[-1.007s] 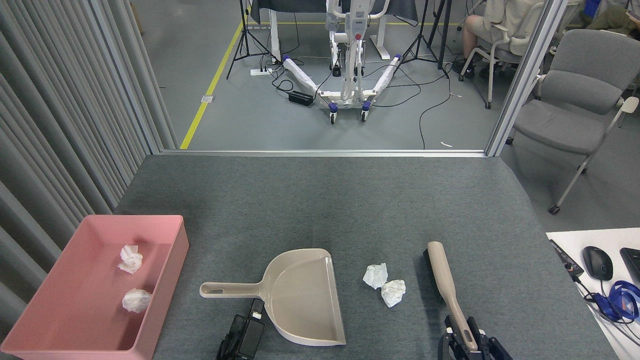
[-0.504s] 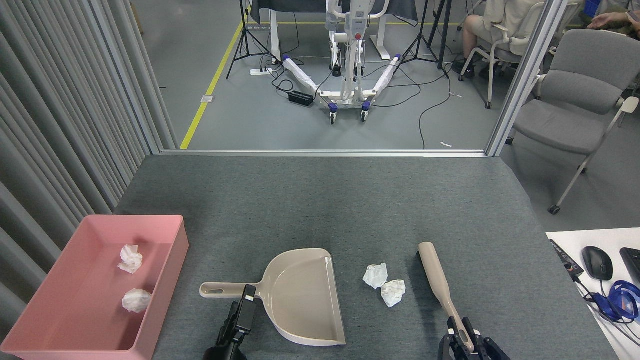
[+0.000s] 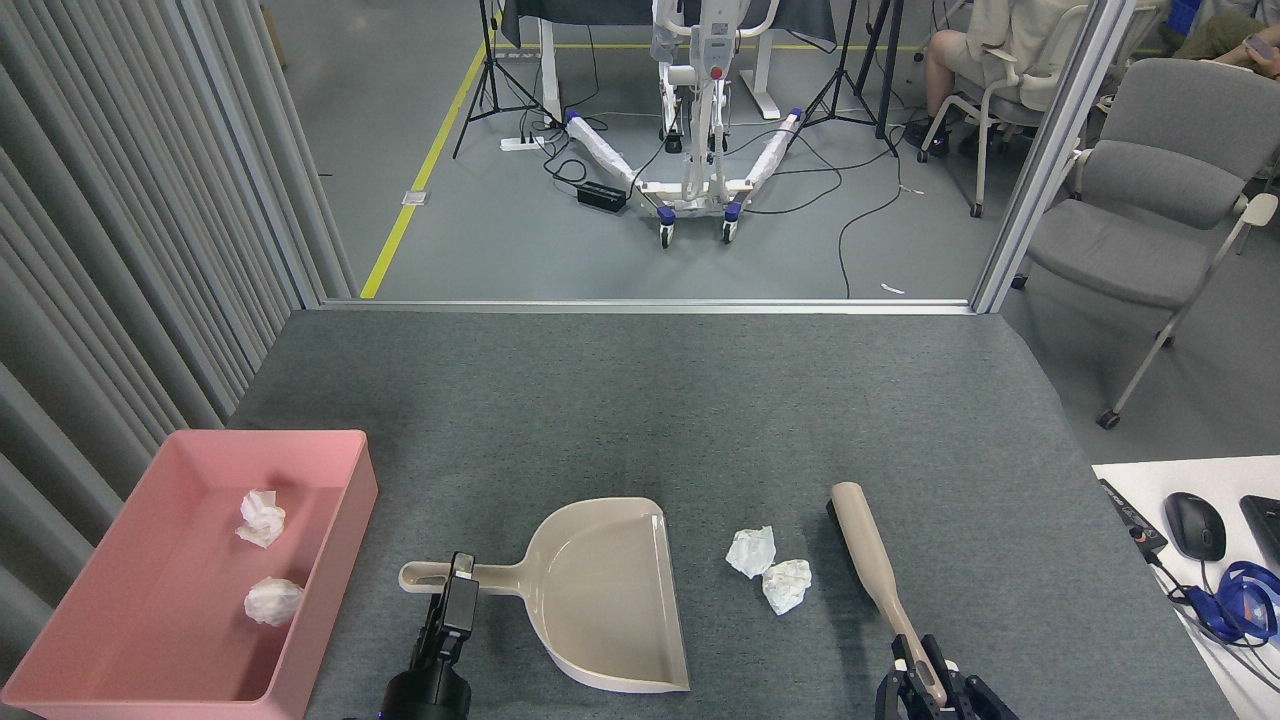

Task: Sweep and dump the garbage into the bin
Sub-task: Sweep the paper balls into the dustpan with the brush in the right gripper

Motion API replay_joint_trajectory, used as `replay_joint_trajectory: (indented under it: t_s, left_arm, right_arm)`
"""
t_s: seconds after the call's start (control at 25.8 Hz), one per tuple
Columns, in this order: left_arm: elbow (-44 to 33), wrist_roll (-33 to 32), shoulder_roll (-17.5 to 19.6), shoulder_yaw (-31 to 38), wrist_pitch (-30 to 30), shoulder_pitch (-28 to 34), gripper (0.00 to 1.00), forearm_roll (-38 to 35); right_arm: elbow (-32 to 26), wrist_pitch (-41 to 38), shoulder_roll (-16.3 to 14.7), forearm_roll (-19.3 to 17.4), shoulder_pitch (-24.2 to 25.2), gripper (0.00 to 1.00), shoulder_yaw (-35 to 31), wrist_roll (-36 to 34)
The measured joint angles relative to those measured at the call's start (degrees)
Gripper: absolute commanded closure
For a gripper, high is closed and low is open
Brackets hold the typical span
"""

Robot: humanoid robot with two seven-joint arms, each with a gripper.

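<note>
Two white tissue wads [image 3: 751, 551] [image 3: 787, 585] lie on the grey table between the beige dustpan [image 3: 600, 600] and the beige brush [image 3: 865, 550]. Two more wads [image 3: 261, 517] [image 3: 272, 600] sit inside the pink bin [image 3: 120, 640] at the left. At the bottom edge, my right gripper [image 3: 925, 682] is shut on the brush's handle, with the brush head pointing away just right of the wads. My left gripper [image 3: 457, 585] reaches over the dustpan's handle [image 3: 425, 576]. It looks dark and narrow, so its jaw state is unclear.
A grey curtain runs along the left side behind the bin. A white desk corner [image 3: 1150, 480] with a mouse [image 3: 1194, 525] and a coiled blue cable [image 3: 1245, 600] sits at the right. The table's far edge [image 3: 650, 308] meets the floor, where a grey chair [image 3: 1150, 200] stands.
My left gripper has moved left and forward from beside the dustpan pan to over its handle. The brush has shifted slightly left toward the two wads.
</note>
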Motion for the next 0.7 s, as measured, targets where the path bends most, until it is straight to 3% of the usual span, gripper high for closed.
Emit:
replay_joint_trajectory:
  t_s: [0.31,0.7]
  left_arm:
    - [2.5,0.3,0.5,0.3,-0.4,-2.1,0.42,0.0]
    - [3.3,0.6,0.8,0.3,-1.0,-2.5,0.55,-0.2]
  right_arm:
    - [-0.5,-2.6,0.2,0.0,2.2,1.00,-0.1,-0.6]
    - [-1.5,-3.2,2.6,0.6,3.1,1.00,5.9,0.4]
